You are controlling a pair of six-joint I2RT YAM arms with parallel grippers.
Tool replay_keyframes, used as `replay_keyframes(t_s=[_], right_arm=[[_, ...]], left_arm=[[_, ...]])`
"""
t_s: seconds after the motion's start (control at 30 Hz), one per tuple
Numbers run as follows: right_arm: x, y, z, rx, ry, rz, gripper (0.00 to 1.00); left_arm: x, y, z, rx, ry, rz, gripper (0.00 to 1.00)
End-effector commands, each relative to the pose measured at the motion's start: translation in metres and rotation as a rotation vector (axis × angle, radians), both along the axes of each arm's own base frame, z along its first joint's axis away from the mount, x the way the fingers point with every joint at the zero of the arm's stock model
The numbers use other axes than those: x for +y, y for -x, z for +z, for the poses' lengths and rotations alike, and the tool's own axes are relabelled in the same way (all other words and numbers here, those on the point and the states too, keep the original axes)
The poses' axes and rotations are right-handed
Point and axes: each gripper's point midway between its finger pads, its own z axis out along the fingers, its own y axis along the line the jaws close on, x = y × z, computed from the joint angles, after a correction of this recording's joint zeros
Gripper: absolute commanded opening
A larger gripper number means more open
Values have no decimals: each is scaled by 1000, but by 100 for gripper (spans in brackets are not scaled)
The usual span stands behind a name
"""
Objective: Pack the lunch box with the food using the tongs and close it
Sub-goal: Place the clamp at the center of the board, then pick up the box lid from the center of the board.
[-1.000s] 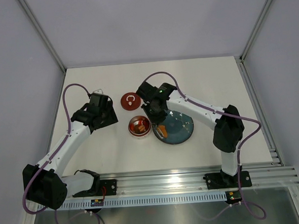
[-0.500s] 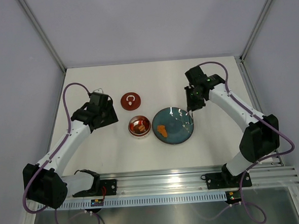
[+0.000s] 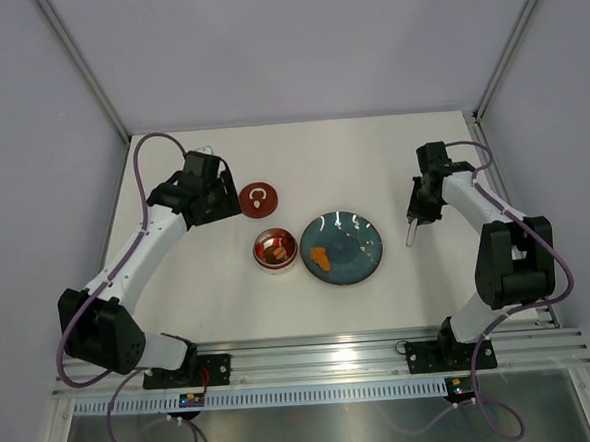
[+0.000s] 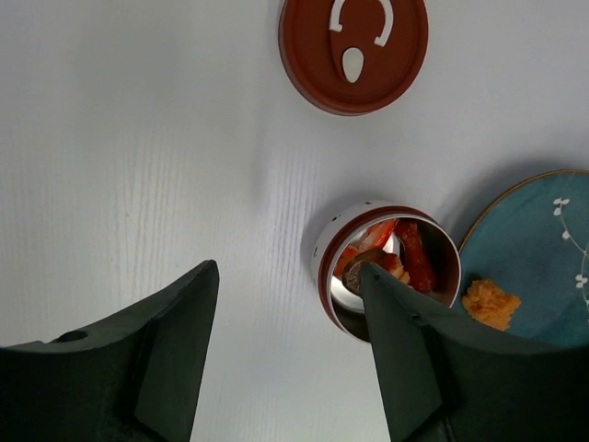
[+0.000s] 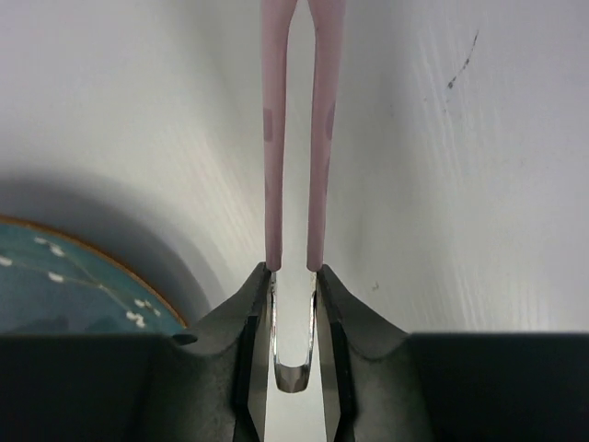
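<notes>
My right gripper (image 5: pixel 294 276) has its fingers narrow, pressing both arms of the slim pale pink tongs (image 5: pixel 273 138) near their steel bend. The arms run away from me close together over the white table (image 5: pixel 479 184), beside the round teal plate (image 5: pixel 83 295). My left gripper (image 4: pixel 287 276) stands wide and holds nothing; just past its right finger sits the small round steel lunch box (image 4: pixel 328 258) with red and orange food pieces (image 4: pixel 416 260) inside, and farther the dark red round lid (image 4: pixel 354 92) lies flat, apart from it.
</notes>
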Motion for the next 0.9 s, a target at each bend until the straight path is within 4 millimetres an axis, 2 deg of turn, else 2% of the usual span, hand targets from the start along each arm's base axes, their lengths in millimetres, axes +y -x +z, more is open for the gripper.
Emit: replay_keyframes(t_s=[0.0,0.03,0.07,0.13,0.17,0.2,0.27,0.33,0.37,0.4,0.43,0.47,0.53,0.57,0.63,0.67,0.73,0.8,0.83,0.87], right_arm=[[-13,-31,-15,-56,57,-51,30],[-17,-37,-18,-65,75,-65,35],[-19,-38,-28,-44,83,-67,41],[-22,-46,-32,-52,82,-83,45],[-27,-47,-39,-35,86,-97,49],[-33,-53,-38,-47,98,-110,55],[-41,-57,-44,-38,105,-132,61],[-42,-64,-37,-50,104,-137,65],[-43,-67,-29,-72,101,-150,72],[-43,-69,-22,-91,100,-154,85],[-43,-72,-13,-112,99,-161,88],[-43,-74,1,-149,91,-172,90],[-41,-75,16,-185,77,-176,92],[-41,-74,31,-219,72,-180,93],[-38,-68,41,-243,54,-181,96],[-37,-65,56,-281,42,-187,96],[-30,-57,60,-298,5,-168,97],[-26,-50,73,-332,-21,-161,97],[-21,-44,71,-327,-46,-150,97],[-19,-41,77,-344,-61,-144,97]], left_arm=[[-13,-20,20,-35,22,-52,68],[-15,-24,15,-20,14,-54,68],[-15,-30,21,-35,10,-49,68],[-16,-36,16,-14,-7,-53,69],[-16,-39,16,-13,-15,-49,69],[-17,-43,20,-19,-16,-53,69],[-19,-49,16,-6,-24,-54,69],[-22,-56,19,-11,-25,-63,69],[-23,-58,12,9,-37,-65,69],[-24,-59,11,12,-45,-73,69],[-27,-63,14,6,-51,-80,70],[-28,-65,6,29,-72,-81,70],[-31,-70,6,28,-93,-89,71],[-32,-72,3,35,-101,-90,71],[-35,-76,-9,64,-110,-101,70],[-40,-79,-10,62,-99,-109,69],[-46,-83,-22,83,-103,-124,68],[-53,-91,-25,81,-101,-132,66],[-55,-96,-41,116,-115,-131,66],[-56,-99,-48,133,-122,-135,66]])
